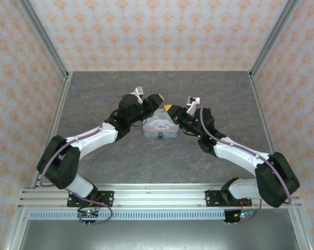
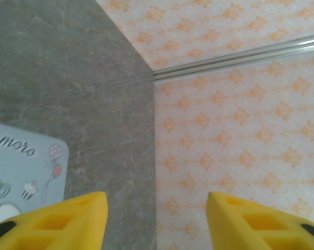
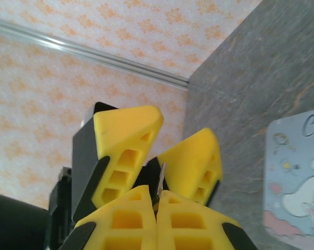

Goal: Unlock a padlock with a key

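Right gripper (image 3: 157, 202) is clamping tight on the key (image 3: 160, 182), which is poking upward in frame between the spread-apart fingers of the left gripper (image 2: 157, 221). Padlock (image 1: 160, 138) is sitting at the lower edge of the tin (image 1: 158, 125), mid-frame, down-left of the right fingers.

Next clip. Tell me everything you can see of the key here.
The key shows as a thin, flat sliver of grey-brown metal, seen edge-on. It is pinched between the shut yellow fingers of the right hand; a short tip sticks out past them, the rest is hidden. The open left hand sits just behind it, whether touching I cannot tell. The pale blue tin lies to one side, apart from it.
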Robot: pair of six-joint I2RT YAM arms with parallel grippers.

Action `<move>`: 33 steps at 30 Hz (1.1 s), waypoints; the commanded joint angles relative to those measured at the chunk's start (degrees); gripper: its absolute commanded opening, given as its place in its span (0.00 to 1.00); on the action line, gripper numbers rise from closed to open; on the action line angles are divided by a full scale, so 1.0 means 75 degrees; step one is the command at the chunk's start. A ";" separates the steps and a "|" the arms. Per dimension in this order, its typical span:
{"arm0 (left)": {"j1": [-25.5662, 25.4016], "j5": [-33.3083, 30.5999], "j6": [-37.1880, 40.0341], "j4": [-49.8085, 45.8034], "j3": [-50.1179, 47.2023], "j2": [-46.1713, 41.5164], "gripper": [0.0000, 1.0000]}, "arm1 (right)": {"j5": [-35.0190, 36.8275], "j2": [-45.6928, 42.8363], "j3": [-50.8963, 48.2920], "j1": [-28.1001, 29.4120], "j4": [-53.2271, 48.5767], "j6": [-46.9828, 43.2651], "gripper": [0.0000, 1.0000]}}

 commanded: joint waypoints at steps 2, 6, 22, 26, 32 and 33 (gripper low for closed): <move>0.0127 0.0189 0.0240 -0.1683 0.0529 -0.0728 0.61 | -0.0317 -0.0503 0.0167 -0.0069 -0.1471 -0.1960 0.00; 0.0138 0.0578 0.0294 -0.2663 0.0828 -0.0841 0.65 | -0.0869 -0.0530 0.0148 -0.0069 -0.1497 -0.2792 0.00; 0.0133 0.1650 0.0832 -0.2679 0.0490 -0.0702 0.49 | -0.1952 -0.0952 0.0003 -0.0077 -0.1518 -0.3115 0.00; 0.0138 0.1739 0.0743 -0.2362 0.0345 -0.0643 0.45 | -0.2013 -0.0917 -0.0035 -0.0074 -0.1238 -0.2866 0.00; 0.0139 0.1841 0.0519 -0.1928 0.0283 -0.0638 0.41 | -0.1932 -0.0895 -0.0094 -0.0072 -0.1048 -0.2724 0.00; 0.0134 0.1857 0.0487 -0.1875 0.0266 -0.0646 0.40 | -0.1929 -0.0889 -0.0109 -0.0073 -0.0989 -0.2679 0.00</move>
